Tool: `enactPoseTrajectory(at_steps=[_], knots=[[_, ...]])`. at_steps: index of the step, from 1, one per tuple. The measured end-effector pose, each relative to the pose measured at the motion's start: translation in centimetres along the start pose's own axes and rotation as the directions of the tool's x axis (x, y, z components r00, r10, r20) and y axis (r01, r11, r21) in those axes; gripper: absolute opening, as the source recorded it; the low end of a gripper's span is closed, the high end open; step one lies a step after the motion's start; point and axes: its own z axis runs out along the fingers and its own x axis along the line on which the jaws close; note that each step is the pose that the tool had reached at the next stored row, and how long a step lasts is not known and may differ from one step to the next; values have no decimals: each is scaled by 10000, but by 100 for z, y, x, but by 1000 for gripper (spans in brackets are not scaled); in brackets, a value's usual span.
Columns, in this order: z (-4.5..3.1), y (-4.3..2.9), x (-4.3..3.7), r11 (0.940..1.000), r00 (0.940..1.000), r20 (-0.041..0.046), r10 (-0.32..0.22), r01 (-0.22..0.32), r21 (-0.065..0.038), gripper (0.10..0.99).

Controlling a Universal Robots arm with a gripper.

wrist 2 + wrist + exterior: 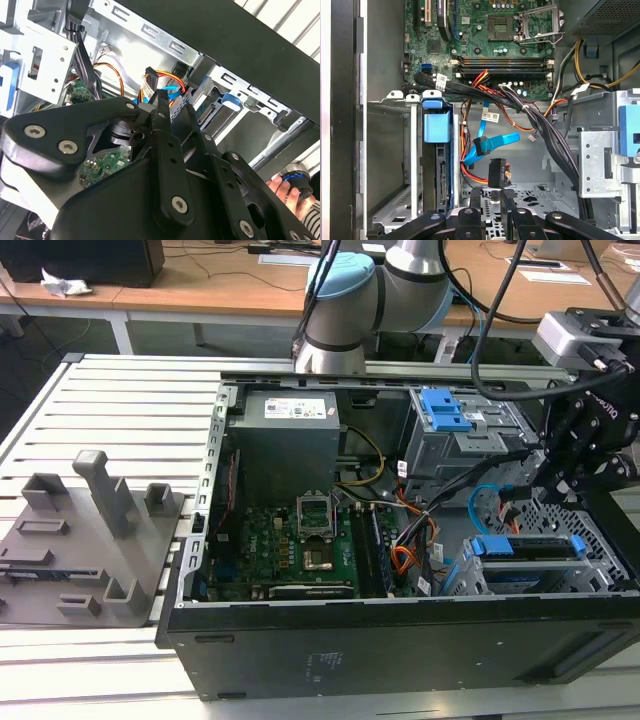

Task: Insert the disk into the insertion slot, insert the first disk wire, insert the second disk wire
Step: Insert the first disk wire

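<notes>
Disk [439, 155]: seated on edge in the insertion slot [413, 150], blue carrier tab uppermost, dark socket strip facing the open floor of the case. In the exterior view the disk [525, 548] lies in the cage at the exterior view's right, below the taller bay with the blue latch [445, 410].

Wires: black plug [498, 172] on red, orange and yellow leads, near the disk but apart from it. Blue flat wire [496, 144] hangs loose between plug and disk, its own black end free.

Pincer [492, 194]: open, and it is not clamped on the black plug. The second wrist view agrees: plug [150, 76] just past the fingertips [161, 100].

Judgement: first-wire step in hand, plug not yet mated. To do it well:
- hold the plug square to the socket strip
- match its keyed side before pressing
- steer past the blue flat wire so it is not trapped
- watch the slack in the coloured leads

Hard to make out:
- socket strip is in shadow, so I cannot tell the power and data ports apart
- plug's mating face is not readable
- finger bases are cut off at the frame edge
- a person's hand [282, 190] sits partly cropped in the corner of the second wrist view, next to a blue-ringed object I cannot identify
</notes>
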Motion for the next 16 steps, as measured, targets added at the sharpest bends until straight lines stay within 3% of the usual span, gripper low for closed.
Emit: enactPoseTrajectory(at_steps=[8, 16], knots=[[64, -2, -11, 10000, 10000, 1, 1, -1, 0, 302], [64, 1, -183, 10000, 10000, 1, 1, -1, 0, 302]])
